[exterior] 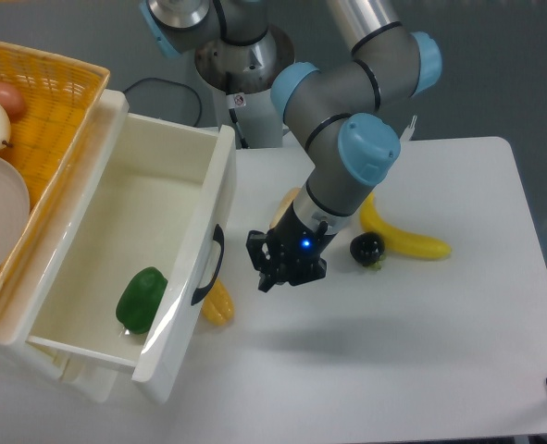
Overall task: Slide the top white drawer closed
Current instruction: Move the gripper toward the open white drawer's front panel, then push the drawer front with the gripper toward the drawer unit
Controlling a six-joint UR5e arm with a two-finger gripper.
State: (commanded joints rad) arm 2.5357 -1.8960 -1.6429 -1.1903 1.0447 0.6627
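The top white drawer (192, 242) stands pulled far out at the left, its front panel carrying a curved black handle (209, 265). A green pepper (142, 300) lies inside it. My gripper (269, 277) hangs well above the table, a short way right of the handle and apart from it. Its fingers look close together with nothing between them, but they are small and dark.
A yellow item (218, 302) lies on the table against the drawer front below the handle. A bread piece (285, 207) is partly hidden behind my arm; a black ball (367, 247) and a banana (404, 238) lie to the right. A yellow wicker basket (54, 102) sits above the drawer.
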